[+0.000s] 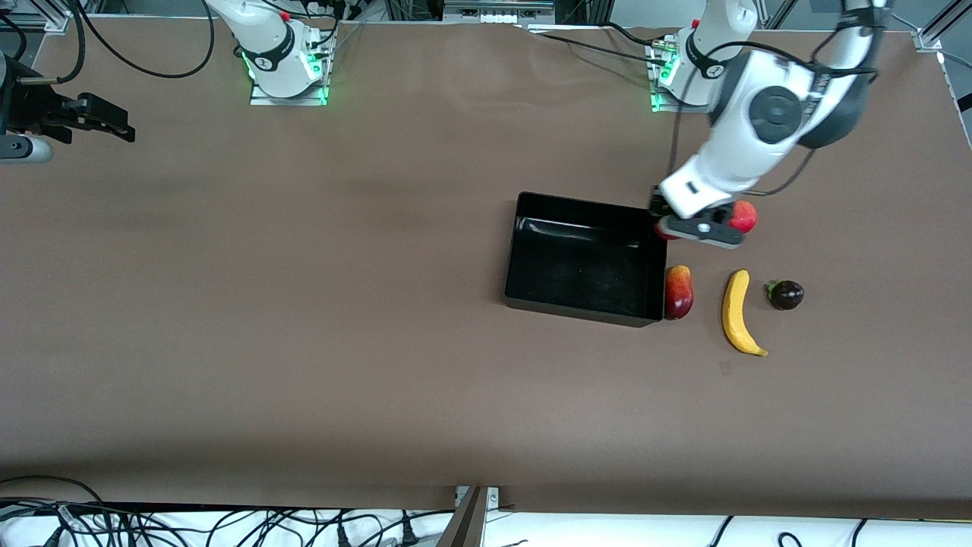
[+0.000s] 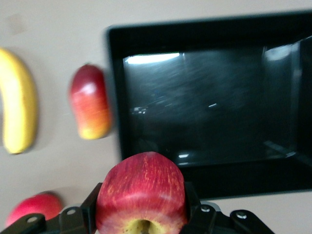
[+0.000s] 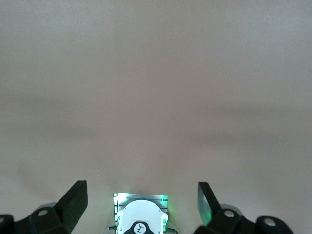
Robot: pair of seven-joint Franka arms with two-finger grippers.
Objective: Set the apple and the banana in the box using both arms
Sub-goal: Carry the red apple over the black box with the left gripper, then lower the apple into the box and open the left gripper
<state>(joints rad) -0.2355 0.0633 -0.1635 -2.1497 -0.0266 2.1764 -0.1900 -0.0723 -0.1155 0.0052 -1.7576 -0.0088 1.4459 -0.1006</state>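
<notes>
One apple (image 2: 141,192) sits clamped in the left gripper (image 2: 141,209), up over the box's (image 1: 519,251) corner. Beside the box lie a mango (image 1: 678,292), then the banana (image 1: 737,311). At the table's end, the waiting right gripper (image 3: 142,200) has its fingers apart.

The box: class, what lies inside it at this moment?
Nothing shows inside the box; its bare black floor reflects light. The apple sits gripped in the left tool just outside its wall, hiding no part of the floor.

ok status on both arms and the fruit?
Left gripper shut on apple, up by the box corner. Right gripper open, waiting at the right arm's end. Banana on table. Nothing blocking.
</notes>
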